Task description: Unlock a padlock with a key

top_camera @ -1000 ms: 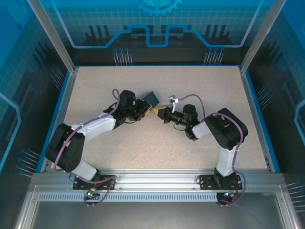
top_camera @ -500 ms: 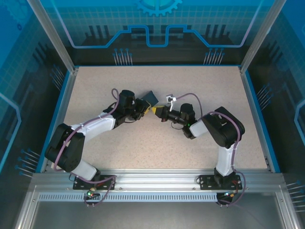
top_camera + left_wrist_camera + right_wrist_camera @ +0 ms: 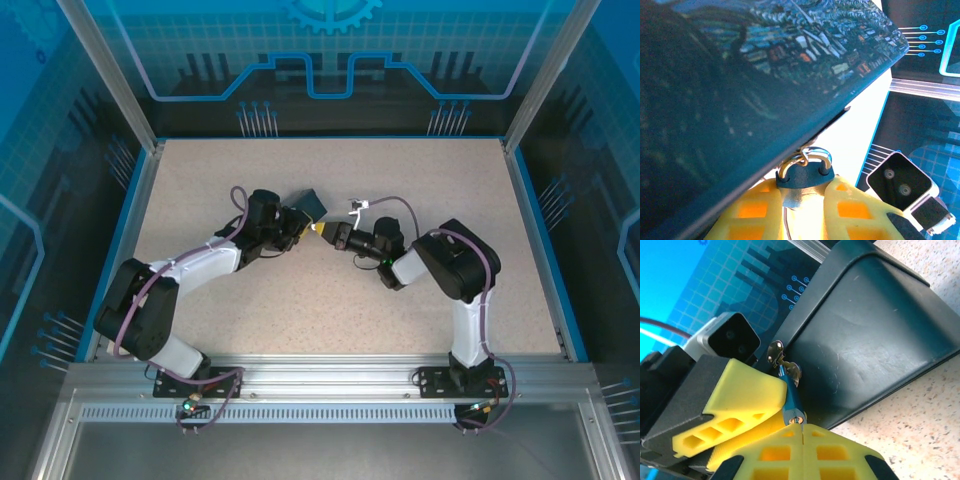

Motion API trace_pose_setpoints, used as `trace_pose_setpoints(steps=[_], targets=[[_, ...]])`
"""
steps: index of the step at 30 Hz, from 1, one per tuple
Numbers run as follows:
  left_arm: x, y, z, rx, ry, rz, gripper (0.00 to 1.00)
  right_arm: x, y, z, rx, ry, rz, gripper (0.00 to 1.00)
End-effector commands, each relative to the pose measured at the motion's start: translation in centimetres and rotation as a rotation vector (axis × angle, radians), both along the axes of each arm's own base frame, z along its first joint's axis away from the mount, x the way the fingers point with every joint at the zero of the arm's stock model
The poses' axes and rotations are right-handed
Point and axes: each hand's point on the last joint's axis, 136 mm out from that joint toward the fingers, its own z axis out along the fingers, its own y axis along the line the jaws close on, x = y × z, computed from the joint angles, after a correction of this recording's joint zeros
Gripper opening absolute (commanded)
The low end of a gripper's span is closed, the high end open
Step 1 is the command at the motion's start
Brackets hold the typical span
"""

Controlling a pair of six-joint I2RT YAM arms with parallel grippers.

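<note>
Speckled table (image 3: 400, 300), tin box (image 3: 865, 330) tilted near mid-table. My left gripper (image 3: 292, 222) is clamped on the padlock. Padlock (image 3: 804, 176) is hooked by its shackle at the tin box's rim, right at my right gripper (image 3: 801, 432), fingers pinched together on the key (image 3: 791, 198) at the padlock's base.

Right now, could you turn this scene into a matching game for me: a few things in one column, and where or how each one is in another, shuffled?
Things
1. dark-blue painted tin box
2. tiny bluish metal padlock
3. right gripper, yellow-fingered
4. beige speckled table

Place or state
A. closed, tips at the lock's lower end
B. hanging from the lock held by the left gripper
C. beneath both arms
D. hooked by its shackle to the tin's clasp

Pairs: 1-B, 2-D, 3-A, 4-C
</note>
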Motion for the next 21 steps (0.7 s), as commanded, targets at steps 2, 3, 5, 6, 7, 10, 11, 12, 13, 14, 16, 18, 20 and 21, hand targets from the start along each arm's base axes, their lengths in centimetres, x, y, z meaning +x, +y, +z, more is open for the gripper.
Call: trace_pose_setpoints(steps=[2, 3, 5, 6, 7, 10, 11, 12, 13, 14, 16, 18, 20, 21], targets=[[-1.16, -2.46, 0.95, -0.056, -0.031, -0.119, 0.10, 0.03, 1.70, 1.13, 0.113, 0.084, 0.026, 0.00], [-1.21, -2.48, 0.94, -0.055, -0.031, -0.121, 0.10, 0.01, 1.77, 1.27, 0.120, 0.091, 0.028, 0.00], [-1.25, -2.46, 0.86, -0.054, -0.030, -0.122, 0.10, 0.05, 1.75, 1.48, 0.128, 0.103, 0.026, 0.00], [-1.25, -2.48, 0.80, -0.054, -0.029, -0.122, 0.10, 0.11, 1.68, 1.54, 0.136, 0.116, 0.023, 0.00], [-1.26, -2.47, 0.73, -0.052, -0.029, -0.122, 0.10, 0.17, 1.71, 1.46, 0.143, 0.137, 0.023, 0.00], [-1.28, -2.48, 0.66, -0.053, -0.029, -0.122, 0.10, 0.34, 1.78, 1.05, 0.175, 0.202, 0.022, 0.00], [-1.28, -2.45, 0.66, -0.054, -0.027, -0.122, 0.10, 0.36, 1.88, 0.93, 0.183, 0.223, 0.026, 0.00], [-1.34, -2.43, 0.50, -0.051, -0.024, -0.122, 0.10, 0.40, 1.96, 0.77, 0.194, 0.250, 0.029, 0.00], [-1.33, -2.38, 0.49, -0.049, -0.026, -0.121, 0.10, 0.46, 2.12, 0.73, 0.206, 0.273, 0.036, 0.00], [-1.38, -2.41, 0.45, -0.048, -0.025, -0.124, 0.10, 0.51, 2.21, 0.71, 0.214, 0.289, 0.039, 0.00], [-1.37, -2.37, 0.34, -0.047, -0.024, -0.122, 0.10, 0.55, 2.39, 0.84, 0.230, 0.314, 0.046, 0.00], [-1.36, -2.38, 0.36, -0.048, -0.024, -0.123, 0.10, 0.66, 2.46, 1.05, 0.245, 0.334, 0.047, 0.00], [-1.39, -2.40, 0.20, -0.046, -0.022, -0.123, 0.10, 0.63, 2.51, 1.49, 0.248, 0.322, 0.052, 0.00], [-1.39, -2.37, 0.11, -0.046, -0.020, -0.122, 0.10, 0.62, 2.50, 1.59, 0.244, 0.314, 0.051, 0.00]])
